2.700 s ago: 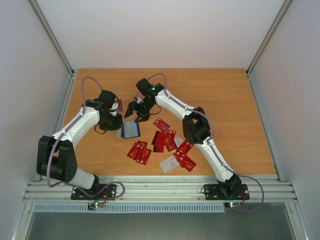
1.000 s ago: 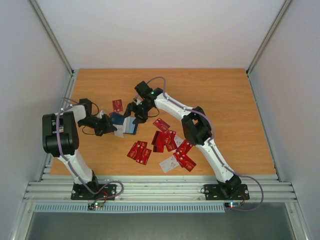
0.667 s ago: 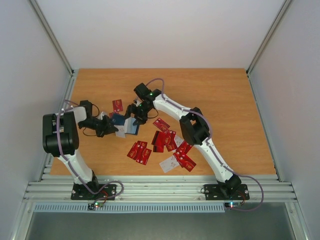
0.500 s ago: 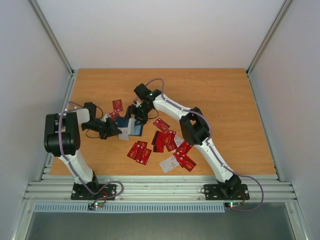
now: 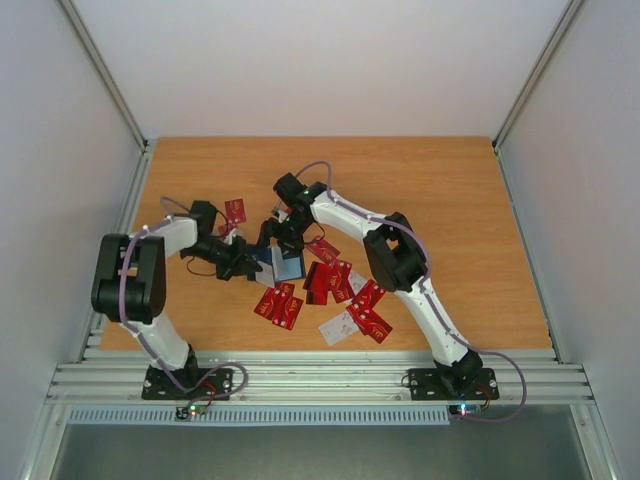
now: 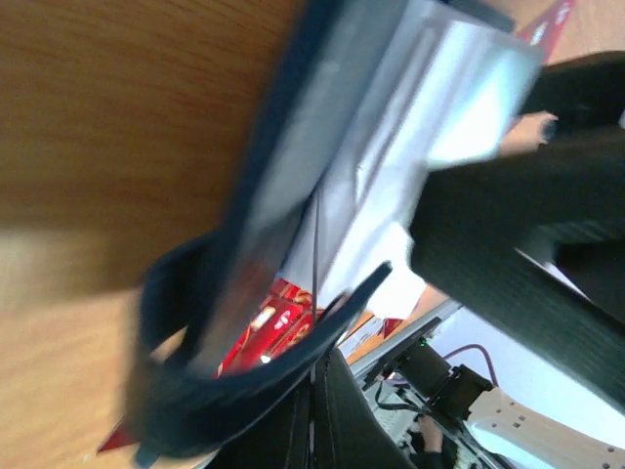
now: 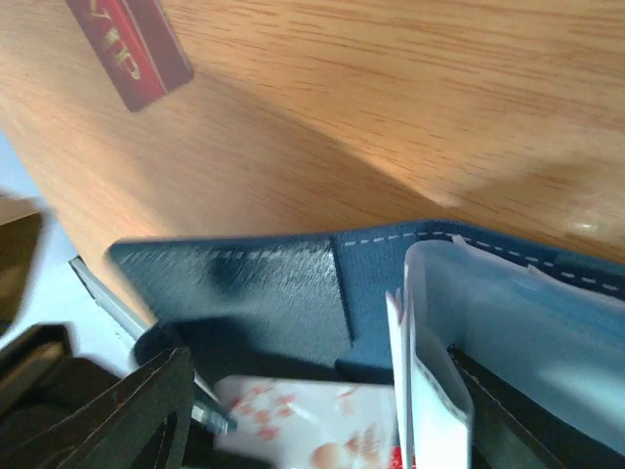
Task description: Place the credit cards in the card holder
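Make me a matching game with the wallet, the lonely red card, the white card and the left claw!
Things:
1. card holder
2. lone red card
3. white card
4. left gripper

Descriptions:
A. clamped shut
B. dark blue outside, lighter blue inside
C. lying at the pile's near edge, towards the arm bases
D. apart from the pile, beside the left arm

Pairs: 1-B, 2-D, 3-C, 4-A

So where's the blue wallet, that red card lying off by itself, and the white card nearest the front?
card holder (image 5: 288, 266), top view, its pale inside panel
lone red card (image 5: 235, 210), top view, middle of its face
white card (image 5: 337, 328), top view, middle of its face
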You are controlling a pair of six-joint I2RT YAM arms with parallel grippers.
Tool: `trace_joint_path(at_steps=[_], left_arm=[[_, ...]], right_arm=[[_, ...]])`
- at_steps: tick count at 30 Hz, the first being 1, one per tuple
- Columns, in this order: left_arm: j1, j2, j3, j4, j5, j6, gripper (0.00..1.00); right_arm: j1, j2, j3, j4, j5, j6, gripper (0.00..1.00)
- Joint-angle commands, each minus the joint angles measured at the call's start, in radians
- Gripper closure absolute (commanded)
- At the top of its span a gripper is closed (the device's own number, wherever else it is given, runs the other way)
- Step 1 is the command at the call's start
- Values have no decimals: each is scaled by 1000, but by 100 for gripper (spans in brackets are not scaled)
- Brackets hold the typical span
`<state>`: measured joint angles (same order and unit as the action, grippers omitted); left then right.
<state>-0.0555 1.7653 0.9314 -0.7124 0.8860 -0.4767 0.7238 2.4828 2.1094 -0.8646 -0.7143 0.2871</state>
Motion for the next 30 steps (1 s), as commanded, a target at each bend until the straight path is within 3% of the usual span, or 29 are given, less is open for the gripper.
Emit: trace_joint_path(at_steps=[1,6,11,21,30], left_arm=[[5,-155,57,-170,-106,47,100],[5,-289,101,-254,-247,56,100],[5,-242,132,-282,-361,128,100],[5,-156,97,-239,-451,186,100],[4,-94,37,-190,-431,200,100]], right_arm=[[8,-30,-29,-8,19,-21,33],[8,-14,-34,-2,23,-20,33],[7,-7,-29,-1,17,-23,33],[7,-29,-19,15,-18,-10,33],[20,-48,-30,107,-110,95,33]])
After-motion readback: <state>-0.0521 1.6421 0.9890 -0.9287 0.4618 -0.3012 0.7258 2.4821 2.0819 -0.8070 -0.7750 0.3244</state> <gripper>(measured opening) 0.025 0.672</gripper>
